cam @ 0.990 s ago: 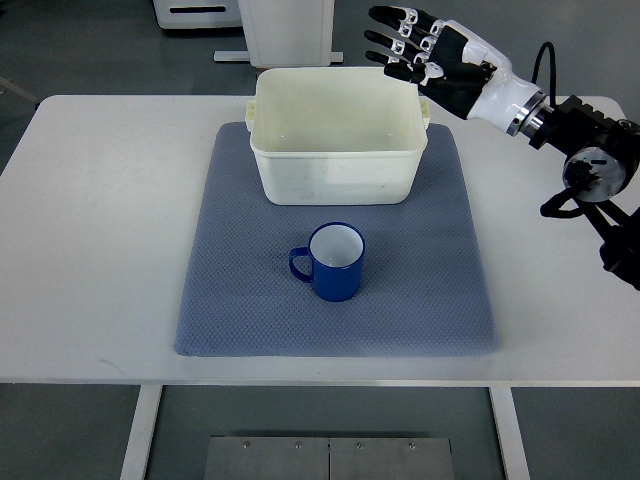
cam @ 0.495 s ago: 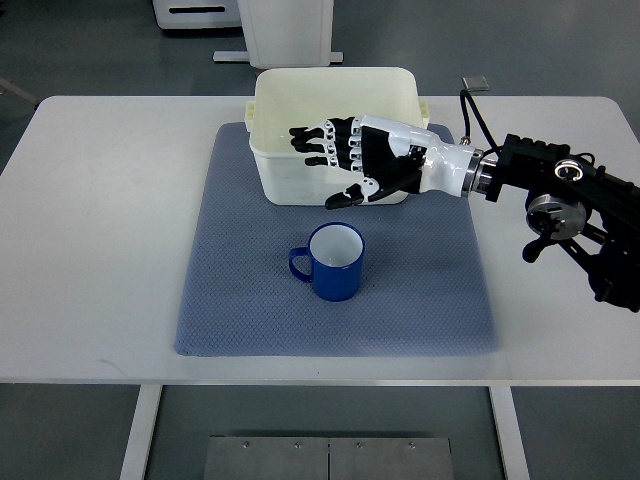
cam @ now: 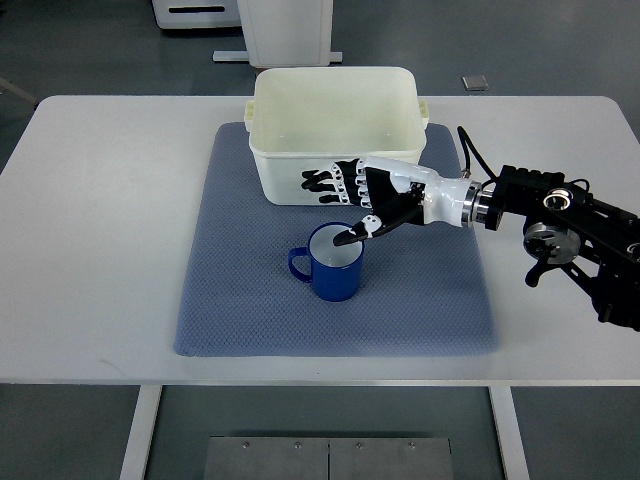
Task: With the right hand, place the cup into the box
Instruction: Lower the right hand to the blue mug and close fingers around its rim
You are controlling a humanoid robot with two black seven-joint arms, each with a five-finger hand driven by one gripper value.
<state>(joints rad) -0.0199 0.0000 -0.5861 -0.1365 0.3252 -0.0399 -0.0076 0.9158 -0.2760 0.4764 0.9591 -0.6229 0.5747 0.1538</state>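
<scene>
Fingers (cam: 325, 182) of the right hand (cam: 365, 197) are spreading wide, holding nothing, thumb hanging over the cup (cam: 335, 262) at frame centre. Closing off-centre could be tipping it, well short of the box (cam: 335, 130) above.

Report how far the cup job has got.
Nothing is done yet: the blue cup stands upright on the grey mat, in front of the cream box. In hand: the right hand is over the cup, fingers open, thumb at the rim. Left: grasp, lift, set it in the box.
</scene>
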